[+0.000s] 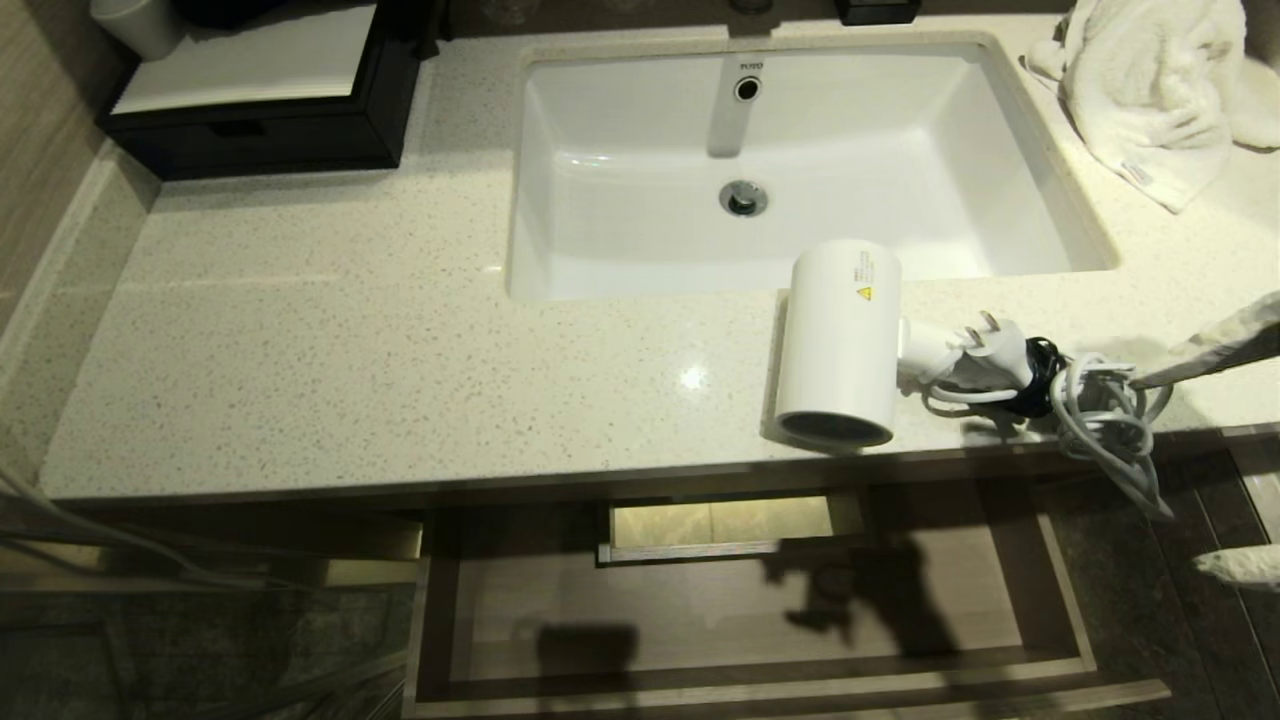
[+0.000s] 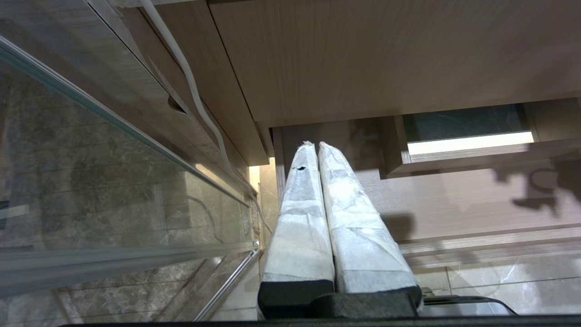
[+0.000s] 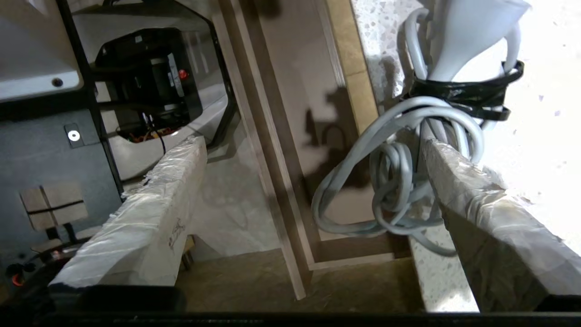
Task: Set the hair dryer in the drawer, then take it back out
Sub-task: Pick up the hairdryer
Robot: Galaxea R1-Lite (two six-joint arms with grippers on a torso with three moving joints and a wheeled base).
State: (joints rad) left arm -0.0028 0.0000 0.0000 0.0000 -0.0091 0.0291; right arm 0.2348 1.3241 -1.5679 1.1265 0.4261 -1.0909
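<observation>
The white hair dryer (image 1: 838,340) lies on the countertop (image 1: 350,350) near its front edge, barrel opening toward me. Its handle (image 3: 467,45) points right. The grey cord (image 1: 1105,415) is bundled with a black tie, and loops hang over the edge. Below it the wood-grain drawer (image 1: 750,600) stands pulled out with nothing in it. My right gripper (image 1: 1170,470) is open at the far right. In the right wrist view it (image 3: 315,143) straddles the cord (image 3: 395,190), one finger (image 3: 476,209) against the loops and the other out over the floor. My left gripper (image 2: 313,144) is shut and parked low by the drawer (image 2: 454,204).
A white sink (image 1: 800,150) sits behind the dryer. A white towel (image 1: 1150,90) lies at the back right and a black box (image 1: 260,100) at the back left. A glass panel (image 2: 91,181) stands beside the left arm. The robot's base (image 3: 145,81) is in front of the drawer.
</observation>
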